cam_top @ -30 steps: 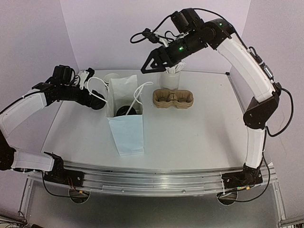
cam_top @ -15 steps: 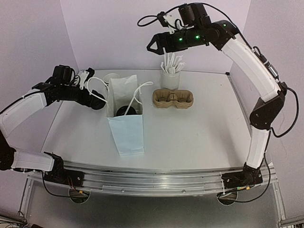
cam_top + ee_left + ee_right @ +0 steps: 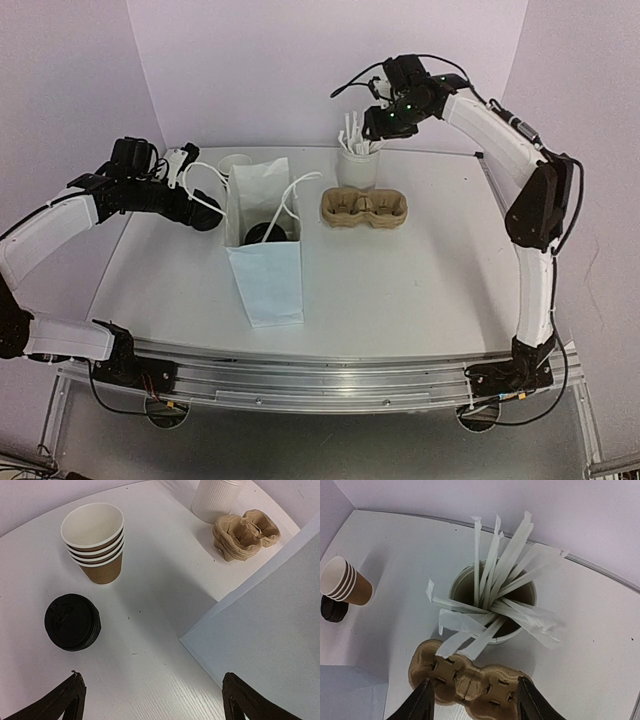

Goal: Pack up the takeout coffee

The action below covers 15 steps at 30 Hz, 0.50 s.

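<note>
- Top external view: the tan pulp cup carrier (image 3: 365,208) lies empty on the white table (image 3: 400,290), just in front of the white cup of paper-wrapped sticks (image 3: 358,165) and to the right of the white handled bag (image 3: 265,250)
- The bag stands upright with its mouth open; a dark round shape shows inside, and I cannot tell what it is
- The right gripper (image 3: 474,680) hangs above the cup of sticks, pointing down; its jaws are apart with nothing between them, and in the right wrist view the carrier sits just below its fingertips
- The left gripper (image 3: 152,700) is beside the bag's left side, near a handle loop, with jaws wide apart and empty
- Left wrist view: a nested stack of brown paper cups (image 3: 95,540) with white rims stands upright at the far left of the table, behind the bag
- The stack of black lids (image 3: 72,622) sits just beside the cups, on the table, apart from them
- The cup stack, lid stack and carrier are all outside the bag, none of them gripped
</note>
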{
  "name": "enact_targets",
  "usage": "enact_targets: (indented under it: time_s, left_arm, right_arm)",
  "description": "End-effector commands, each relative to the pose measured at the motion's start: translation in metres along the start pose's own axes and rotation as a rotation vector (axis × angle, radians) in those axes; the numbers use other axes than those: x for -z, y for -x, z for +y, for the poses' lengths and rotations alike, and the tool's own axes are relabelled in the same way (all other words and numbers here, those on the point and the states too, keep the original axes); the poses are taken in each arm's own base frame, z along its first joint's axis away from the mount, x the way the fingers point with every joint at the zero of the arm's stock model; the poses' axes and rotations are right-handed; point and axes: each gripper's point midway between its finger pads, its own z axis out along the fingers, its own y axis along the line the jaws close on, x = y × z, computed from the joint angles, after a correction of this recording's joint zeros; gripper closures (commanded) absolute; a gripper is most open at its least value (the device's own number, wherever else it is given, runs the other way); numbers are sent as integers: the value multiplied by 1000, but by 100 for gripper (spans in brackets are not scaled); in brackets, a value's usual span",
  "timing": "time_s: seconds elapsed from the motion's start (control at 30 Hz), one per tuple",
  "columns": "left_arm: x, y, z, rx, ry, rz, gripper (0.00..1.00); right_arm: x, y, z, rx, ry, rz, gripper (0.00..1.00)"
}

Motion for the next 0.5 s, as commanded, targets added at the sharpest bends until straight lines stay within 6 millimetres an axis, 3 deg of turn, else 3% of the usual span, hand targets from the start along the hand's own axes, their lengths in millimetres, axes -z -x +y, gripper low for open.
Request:
enact_targets:
  time_s: [0.0, 0.17, 0.47]
  left_arm:
    - [7, 12, 0, -16, 0, -36, 6]
    - [6, 10, 1, -19, 9, -29, 6]
    - [4, 10, 3, -24, 14, -30, 6]
  right_arm:
    - [-1, 39, 8, 29, 49, -114, 49]
    - [-25, 39, 7, 28, 33, -114, 50]
    - [-45, 35, 14, 12, 71, -100, 60]
